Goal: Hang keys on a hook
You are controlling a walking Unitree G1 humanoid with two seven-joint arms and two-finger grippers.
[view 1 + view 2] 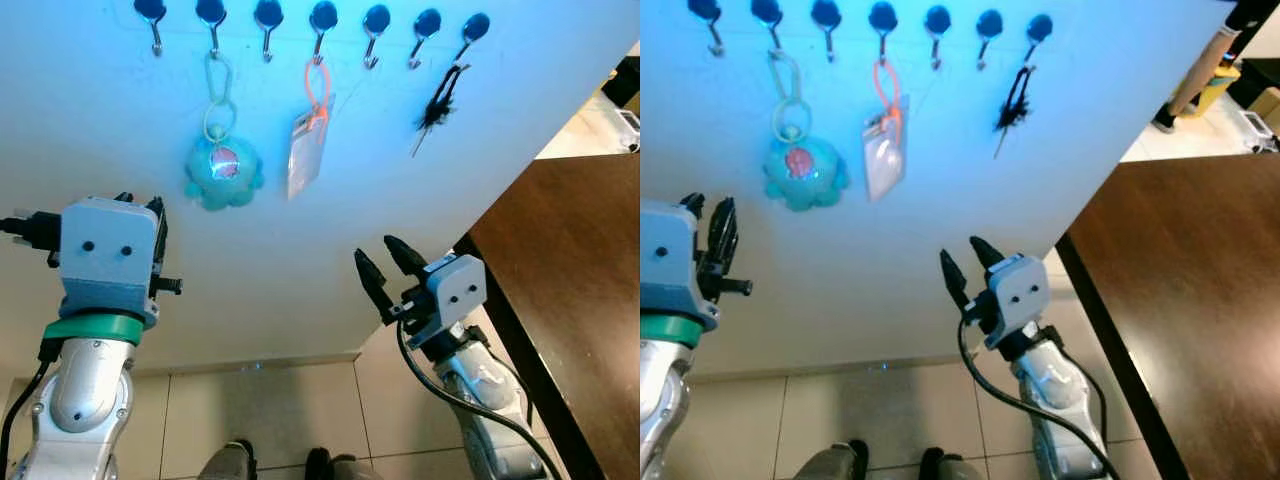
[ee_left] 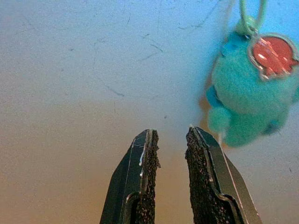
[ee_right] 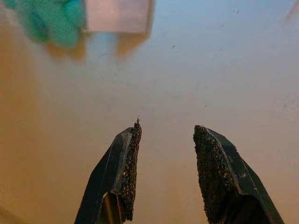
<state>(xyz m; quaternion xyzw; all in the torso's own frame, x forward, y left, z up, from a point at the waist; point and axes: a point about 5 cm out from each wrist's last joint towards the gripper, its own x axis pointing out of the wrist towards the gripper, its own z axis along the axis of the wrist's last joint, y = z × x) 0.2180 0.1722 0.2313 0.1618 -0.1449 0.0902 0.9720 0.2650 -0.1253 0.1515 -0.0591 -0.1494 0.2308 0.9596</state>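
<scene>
While you face the white wall [image 1: 300,250]:
Hook row: teal plush keychain [image 1: 222,168] hangs near its left end.
Left gripper [image 2: 170,140]: slightly parted, empty.
Right gripper [image 1: 385,258]: spread, empty.

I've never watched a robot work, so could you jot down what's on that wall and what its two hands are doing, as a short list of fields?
Hooks: a row of seven dark-knobbed hooks on the white wall
Hanging: teal plush keychain, clear card holder on an orange loop, small black tassel
Left gripper: raised near the plush, fingers slightly apart, holding nothing
Right gripper: raised below the card holder, open, empty
Beside: brown tabletop
</scene>
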